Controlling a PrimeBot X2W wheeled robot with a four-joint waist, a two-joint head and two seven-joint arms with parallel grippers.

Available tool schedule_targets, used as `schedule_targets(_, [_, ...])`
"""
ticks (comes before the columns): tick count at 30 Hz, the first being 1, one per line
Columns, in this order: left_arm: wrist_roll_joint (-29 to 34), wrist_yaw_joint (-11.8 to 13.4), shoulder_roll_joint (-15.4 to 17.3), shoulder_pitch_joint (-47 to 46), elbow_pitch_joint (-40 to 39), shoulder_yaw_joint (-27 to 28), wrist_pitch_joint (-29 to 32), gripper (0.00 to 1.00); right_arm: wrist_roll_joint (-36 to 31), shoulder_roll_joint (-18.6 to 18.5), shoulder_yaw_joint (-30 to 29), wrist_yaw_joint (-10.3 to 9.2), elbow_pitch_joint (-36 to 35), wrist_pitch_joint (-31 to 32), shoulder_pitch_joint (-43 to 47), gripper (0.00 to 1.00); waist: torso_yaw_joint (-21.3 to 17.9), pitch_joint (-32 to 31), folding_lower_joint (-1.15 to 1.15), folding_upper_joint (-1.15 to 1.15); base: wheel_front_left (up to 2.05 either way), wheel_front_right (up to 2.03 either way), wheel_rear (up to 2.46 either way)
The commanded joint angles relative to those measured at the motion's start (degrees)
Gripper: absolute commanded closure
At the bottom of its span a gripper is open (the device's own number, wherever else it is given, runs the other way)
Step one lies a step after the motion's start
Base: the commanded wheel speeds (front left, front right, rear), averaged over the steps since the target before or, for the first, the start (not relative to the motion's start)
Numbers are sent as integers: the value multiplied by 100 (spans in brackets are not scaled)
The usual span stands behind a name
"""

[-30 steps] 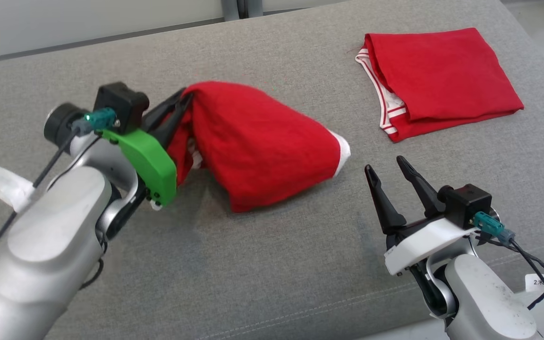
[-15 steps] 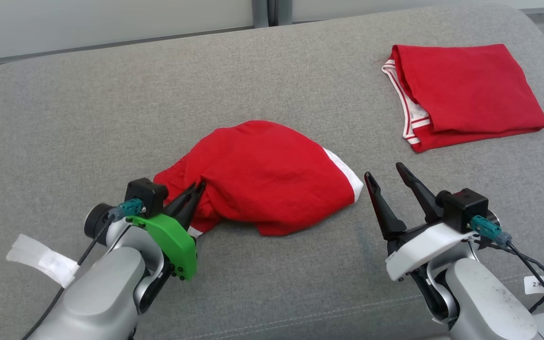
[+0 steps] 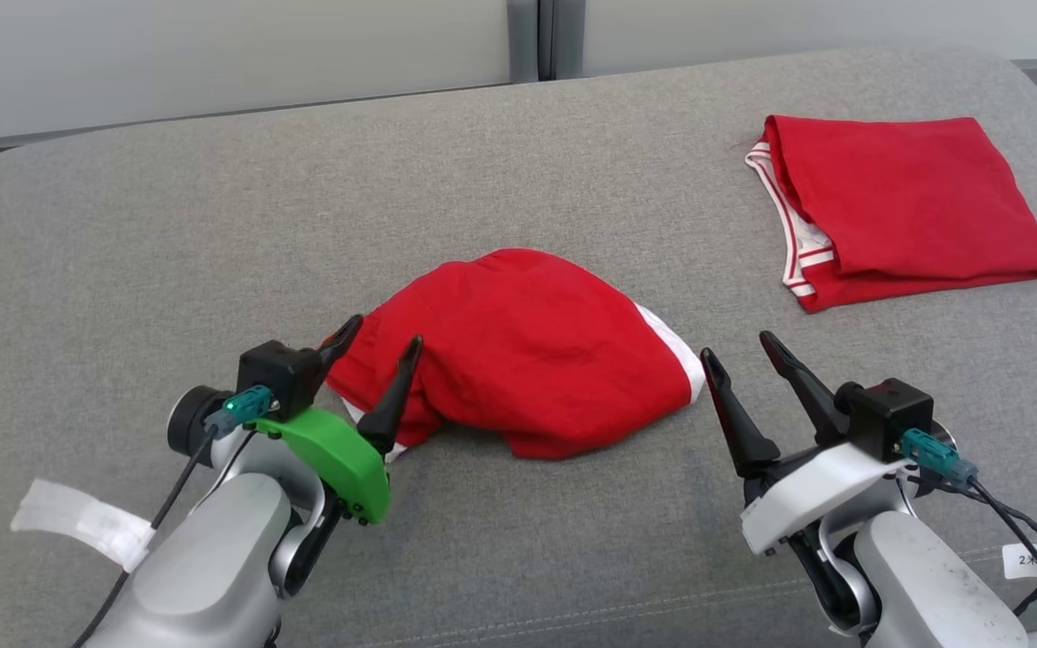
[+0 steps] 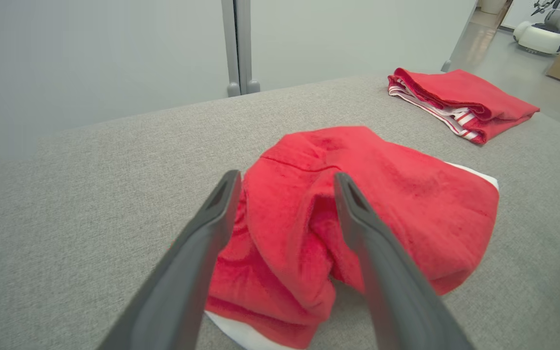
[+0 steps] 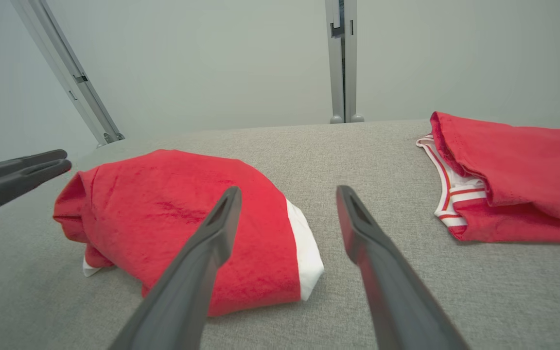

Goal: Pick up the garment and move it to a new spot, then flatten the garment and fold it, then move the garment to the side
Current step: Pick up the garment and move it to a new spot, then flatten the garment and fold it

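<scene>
Folded red cloth (image 3: pixel 910 207) with striped trim on grey cushion (image 3: pixel 212 234); pale wall (image 3: pixel 212 54) behind; metal post (image 3: pixel 544 40)

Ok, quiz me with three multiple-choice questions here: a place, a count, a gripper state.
1. Where does the folded garment lie on the cushion? A near left. B under the crumpled garment. C far right.
2. How many red garments are there? A one. B two. C three.
3. The left gripper is: A open at the crumpled garment's edge. B shut on it. C open, far from it.
Answers: 1 C, at the head view's upper right. 2 B, one folded, one crumpled. 3 A, its fingers stand apart over that edge.
</scene>
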Motion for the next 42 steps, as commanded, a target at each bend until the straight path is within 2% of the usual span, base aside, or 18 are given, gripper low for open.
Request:
schedule_targets(1, [126, 71, 80, 187, -120, 120, -15, 0, 23, -18, -21, -2, -18, -18, 65, 0, 22, -17, 0, 0, 0, 0, 0])
schedule_targets(6, [403, 102, 245, 389, -486, 539, -17, 0, 32, -12, -16, -2, -30, -18, 90, 0, 41, -44, 0, 0, 0, 0, 0])
schedule_targets(11, [435, -91, 449, 198, -345, 658, 21, 0, 58, 0, 64, -2, -7, -17, 2, 0, -30, -30, 0, 0, 0, 0, 0])
schedule_targets(17, [139, -339, 760, -255, 73, 653, 391, 0, 107, 24, 130, -2, 14, -17, -98, 0, -286, 84, 0, 0, 0, 0, 0])
schedule_targets(22, [-106, -401, 1079, -643, 221, 431, 797, 0, 107, 65, 170, -2, 29, -17, -183, 0, -575, 202, 0, 0, 0, 0, 0])
schedule_targets(32, [-1541, -404, 1825, -1011, -133, -419, 2017, 0, 107, 111, 160, -2, 5, -18, -295, 0, -1082, 375, 0, 0, 0, 0, 0])
schedule_targets(34, [-1896, -405, 1908, -1019, -108, -616, 2286, 0, 103, 115, 131, -2, -7, -18, -317, 0, -1181, 421, 0, 0, 0, 0, 0])
schedule_targets(42, [-2319, -406, 1999, -1088, 113, -1042, 2743, 0, 61, 119, 88, -2, -41, -17, -292, 0, -1271, 494, 0, 0, 0, 0, 0])
